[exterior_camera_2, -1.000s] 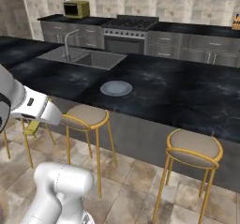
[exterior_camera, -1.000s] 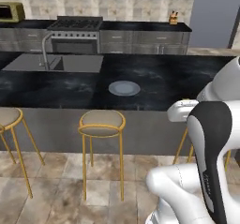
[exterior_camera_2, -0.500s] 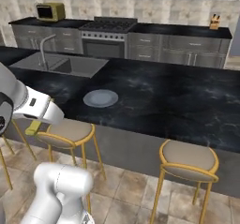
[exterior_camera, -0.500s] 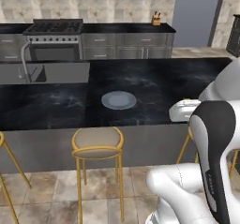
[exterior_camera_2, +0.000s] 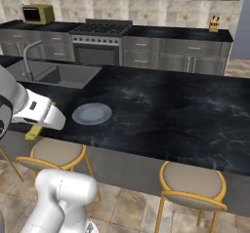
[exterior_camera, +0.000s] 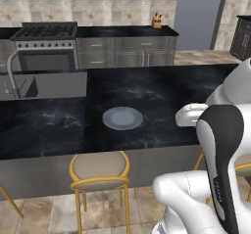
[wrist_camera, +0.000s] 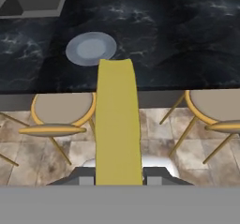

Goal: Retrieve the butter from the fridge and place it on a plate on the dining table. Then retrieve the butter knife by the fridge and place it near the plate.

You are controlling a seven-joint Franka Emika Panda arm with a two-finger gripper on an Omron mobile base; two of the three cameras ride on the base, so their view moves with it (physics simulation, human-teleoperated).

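One stick of butter point(wrist_camera: 117, 122) was clamped between the two dark fingertips of the gripper point(wrist_camera: 118, 176) and ran lengthwise up the middle of the hand view; a small yellow end of it also showed below the white hand in the right base view. The gripper held it in the air on the stool side of the dining table point(exterior_camera_2: 195, 115), short of the near edge of the black marble top and above the floor between two tan stools. The plate point(exterior_camera: 122, 118) lay bare on the top, close to that near edge and near the corner of the sink recess point(exterior_camera: 46, 85); in the hand view the far end of the butter overlapped the plate's rim, which showed only that the hand was pointed roughly toward it, not that butter and plate touched. The step in hand was judged to be the carry of the butter to the plate, with the fridge part of the task apparently finished and the butter knife not yet attended to. The next move called for reaching forward over the near edge until the butter hung above the middle of the plate, lowering it close to the plate, and only then parting the fingers, since a release made early would drop the stick onto the floor.
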